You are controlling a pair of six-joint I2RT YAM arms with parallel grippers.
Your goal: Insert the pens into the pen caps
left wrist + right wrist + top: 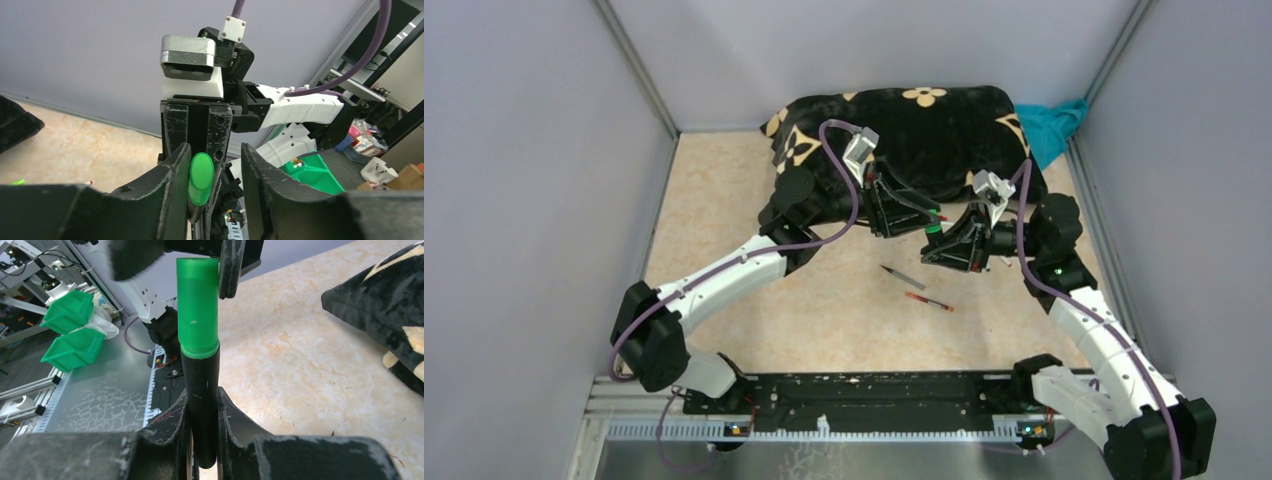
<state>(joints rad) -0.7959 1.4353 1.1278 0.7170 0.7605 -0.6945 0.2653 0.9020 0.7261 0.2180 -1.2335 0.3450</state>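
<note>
A red pen and a grey pen are lying loose on the surface. Beyond them, the right gripper is clamping the black marker upright. The left gripper is straddling its green end, jaws not yet tight. The marker is judged light, rigid and slick, so it is best pinched squarely across that end.

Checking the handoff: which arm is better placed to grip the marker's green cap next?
Left. The left pincer stands around the green cap, jaws open, while the right pincer is shut on the black barrel of the marker, holding it upright.
</note>
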